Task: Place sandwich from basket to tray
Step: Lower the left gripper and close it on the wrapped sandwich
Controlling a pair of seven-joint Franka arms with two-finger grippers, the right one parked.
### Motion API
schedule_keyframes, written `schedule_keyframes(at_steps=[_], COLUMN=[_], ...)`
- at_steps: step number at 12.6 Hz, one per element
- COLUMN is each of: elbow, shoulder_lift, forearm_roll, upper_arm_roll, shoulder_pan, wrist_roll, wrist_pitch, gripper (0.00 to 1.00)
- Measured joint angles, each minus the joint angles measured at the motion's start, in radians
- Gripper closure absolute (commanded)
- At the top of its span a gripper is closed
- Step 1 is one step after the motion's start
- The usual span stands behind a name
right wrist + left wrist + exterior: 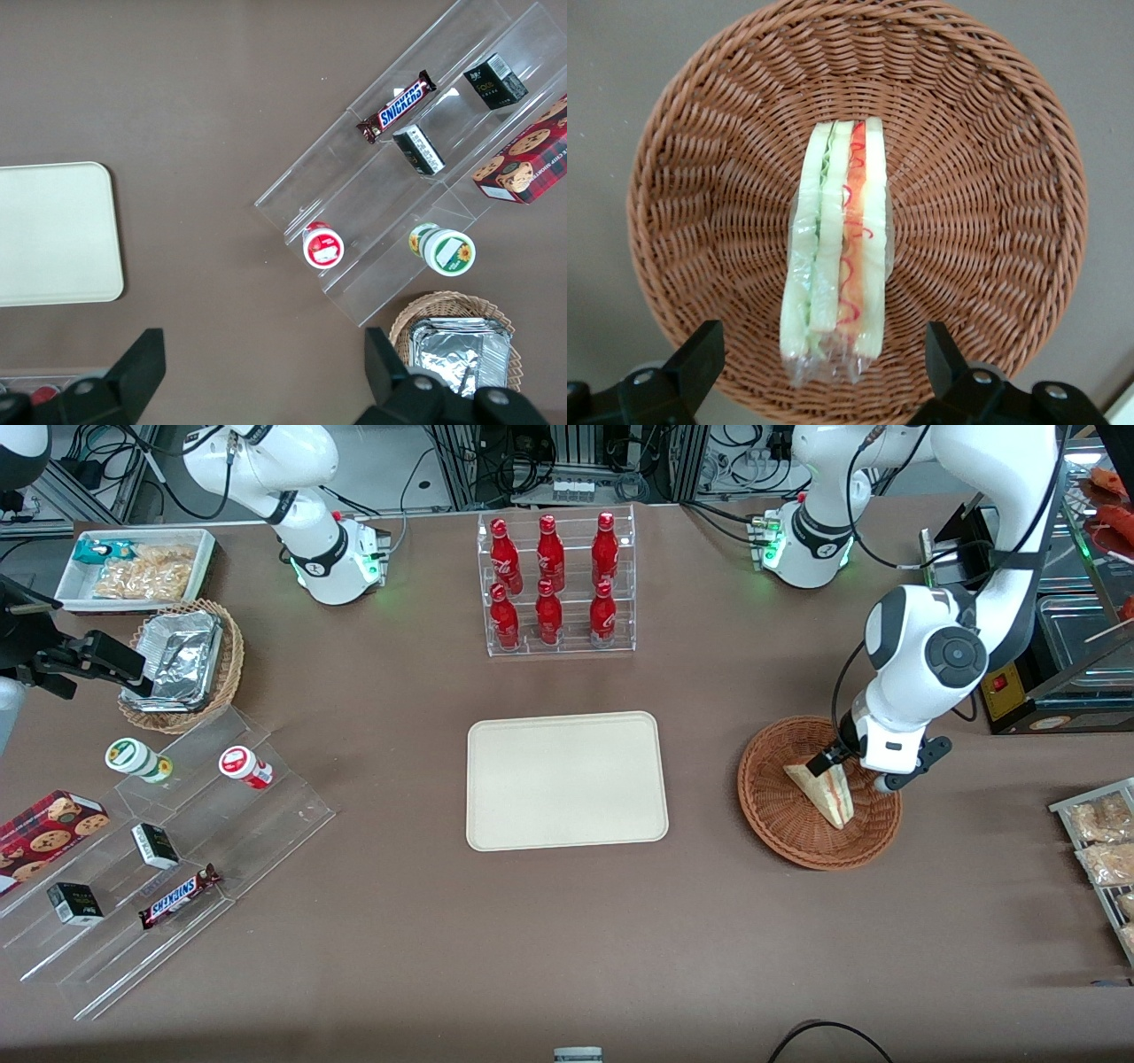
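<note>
The sandwich [824,793], a plastic-wrapped wedge of pale bread with red and green filling, stands on edge in the reddish-brown wicker basket [780,841]. My left gripper [855,773] hangs just above the basket, over the end of the sandwich farther from the front camera. In the left wrist view the gripper [822,345] is open. Its black fingers [700,350] stand wide on either side of the sandwich [837,257] without touching it, and the basket [992,177] fills the frame. The cream tray [567,779] lies bare beside the basket, toward the parked arm's end.
A clear rack of red bottles [556,584] stands farther from the front camera than the tray. A tan basket with foil containers [182,664], a white bin [133,567] and acrylic steps with snacks [159,841] lie toward the parked arm's end. Snack packets [1099,841] lie toward the working arm's end.
</note>
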Motion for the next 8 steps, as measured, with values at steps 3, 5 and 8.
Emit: schedule_keyframes(at_steps=[3,5,8], elbow=[0.0,0.0,0.002], shoulder_lift=[0.048,0.077,0.105], forearm_roll=[0.0,0.0,0.01], upper_arm_roll=[0.0,0.0,0.0], shoulder_pan=[-0.005,-0.005,-0.005], wrist_roll=[-0.022,-0.022,-0.021], wrist_pitch=[0.036,0.068,0.092], gripper=[0.0,0.04,0.73])
